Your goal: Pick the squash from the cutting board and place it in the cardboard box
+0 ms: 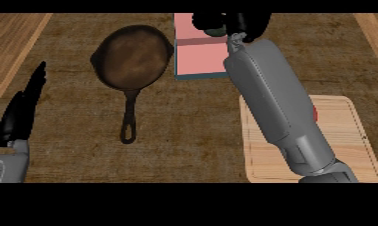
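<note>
Right robot hand (238, 22), curled round the squash (215, 31) (barely showing), is hovering over the cardboard box (198, 59); lowering before releasing seems wise.

The table (192, 120) is dark brown wood, matt, with a coarse, streaky grain; paler, smoother planks run along its left and right edges. The skillet (133, 62) looks like dark metal with a dull, rusty sheen. At the table's far edge, the cardboard box (199, 55) is flat matt pink inside. The cutting board (347, 140) at the near right corner is pale, smooth wood with fine grain lines. The right forearm (273, 100) has a smooth grey shell with a soft shine. The right robot hand (247, 22) is black and slightly glossy, and the squash (214, 31) in it looks dull.
</note>
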Robot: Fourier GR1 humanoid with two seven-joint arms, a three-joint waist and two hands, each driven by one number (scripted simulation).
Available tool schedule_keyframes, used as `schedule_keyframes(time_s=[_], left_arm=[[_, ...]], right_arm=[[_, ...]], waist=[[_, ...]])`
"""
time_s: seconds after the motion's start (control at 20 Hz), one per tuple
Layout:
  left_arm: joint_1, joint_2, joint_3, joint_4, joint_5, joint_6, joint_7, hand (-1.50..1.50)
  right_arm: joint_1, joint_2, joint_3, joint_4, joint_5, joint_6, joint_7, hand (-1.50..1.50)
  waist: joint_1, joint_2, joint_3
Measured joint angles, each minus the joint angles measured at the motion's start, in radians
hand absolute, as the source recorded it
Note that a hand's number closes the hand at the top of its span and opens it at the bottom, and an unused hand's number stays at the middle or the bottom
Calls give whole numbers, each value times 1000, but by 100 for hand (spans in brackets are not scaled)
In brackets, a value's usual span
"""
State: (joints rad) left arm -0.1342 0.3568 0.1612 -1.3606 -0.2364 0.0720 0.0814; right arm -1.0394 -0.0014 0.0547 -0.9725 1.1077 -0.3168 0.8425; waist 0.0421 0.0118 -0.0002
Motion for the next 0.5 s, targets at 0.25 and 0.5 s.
schedule_keyframes(time_s=[0.25,0.5], left_arm=[[-27,-6,-2,26,-7,3,-13,0],[-58,-6,-3,56,-12,2,-23,0]], right_arm=[[-136,-16,-105,249,-52,-105,-85,150],[-202,-41,-173,450,-78,-179,-152,150]], waist=[[13,9,0],[26,18,0]])
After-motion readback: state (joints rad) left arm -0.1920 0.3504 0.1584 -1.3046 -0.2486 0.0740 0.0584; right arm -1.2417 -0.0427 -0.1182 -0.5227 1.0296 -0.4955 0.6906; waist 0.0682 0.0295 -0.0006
